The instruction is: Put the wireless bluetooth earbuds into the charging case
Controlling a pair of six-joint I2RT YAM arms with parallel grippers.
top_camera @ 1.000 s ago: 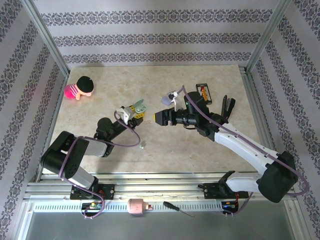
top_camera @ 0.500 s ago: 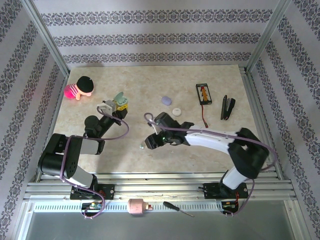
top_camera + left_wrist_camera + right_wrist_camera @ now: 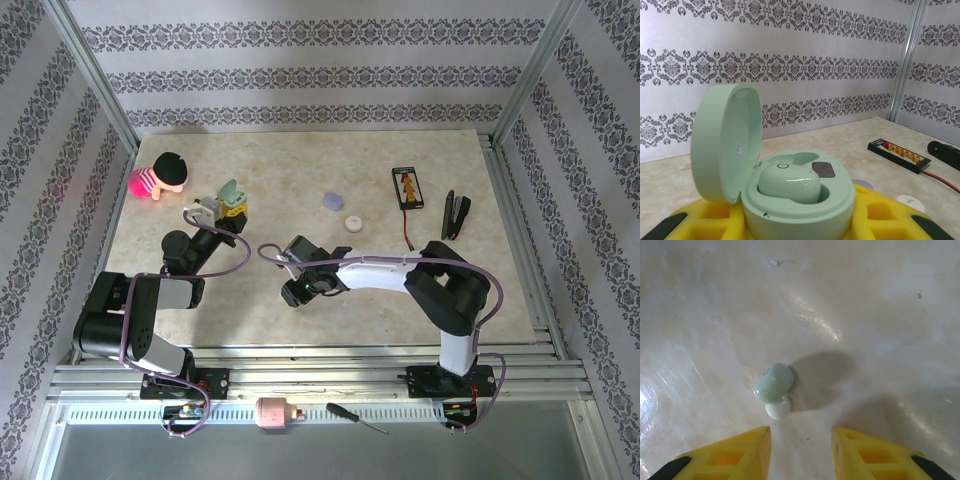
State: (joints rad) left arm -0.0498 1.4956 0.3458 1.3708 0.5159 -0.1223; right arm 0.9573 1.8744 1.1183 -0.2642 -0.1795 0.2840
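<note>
My left gripper [image 3: 231, 205] is shut on a pale green charging case [image 3: 800, 200] that sits upright between its yellow fingers [image 3: 890, 220]. The case's lid [image 3: 725, 140] stands open, and one pale green earbud [image 3: 789, 183] lies in the left well; the well behind it looks empty. In the top view the case [image 3: 232, 192] is at the left of the table. A second pale green earbud [image 3: 773, 384] with a white tip lies loose on the table. My right gripper [image 3: 801, 432] hangs open just above the table, with this earbud a little ahead of its left finger [image 3: 747, 447] and untouched.
A pink doll [image 3: 160, 176] lies at the back left. A lavender case [image 3: 331, 201], a white disc [image 3: 353, 223], a black battery board [image 3: 407, 188] with a red wire and a black clip [image 3: 456, 214] lie at the back right. A screwdriver [image 3: 355, 416] rests on the front rail.
My right arm swung from the table's middle down and left to the loose earbud, and its jaws narrowed. My left gripper carried the case left and farther back.
</note>
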